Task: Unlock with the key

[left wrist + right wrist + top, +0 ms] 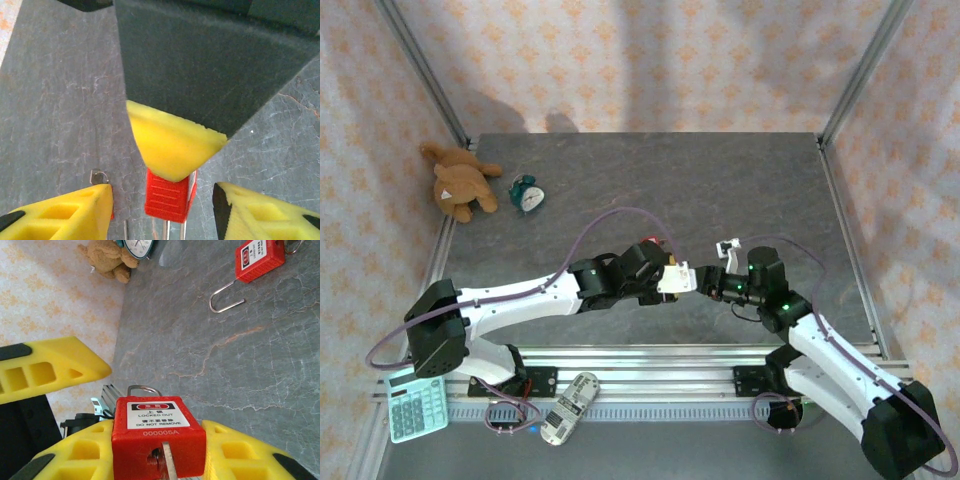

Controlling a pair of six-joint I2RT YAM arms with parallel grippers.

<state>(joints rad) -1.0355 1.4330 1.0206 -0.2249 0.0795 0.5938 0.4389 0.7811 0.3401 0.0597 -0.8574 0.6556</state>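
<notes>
A red padlock [152,420] labelled "LOCKED OUT" sits upright in my right gripper [159,440], whose yellow fingers are shut on its two sides. A metal key [168,463] blade stands in its keyhole; the key's head is out of view. My left gripper [162,194] is open just in front of the right gripper [705,281], with the padlock between its fingers. One left finger [55,365] shows at the left of the right wrist view. Both grippers meet near the table's front middle, the left gripper [672,280] on the left.
A second red padlock [259,257] lies on the table with its shackle swung open, a key ring [99,176] beside it. A teddy bear [460,182] and alarm clock [528,195] sit far left. A calculator [416,405] and remote [568,407] lie at the near rail.
</notes>
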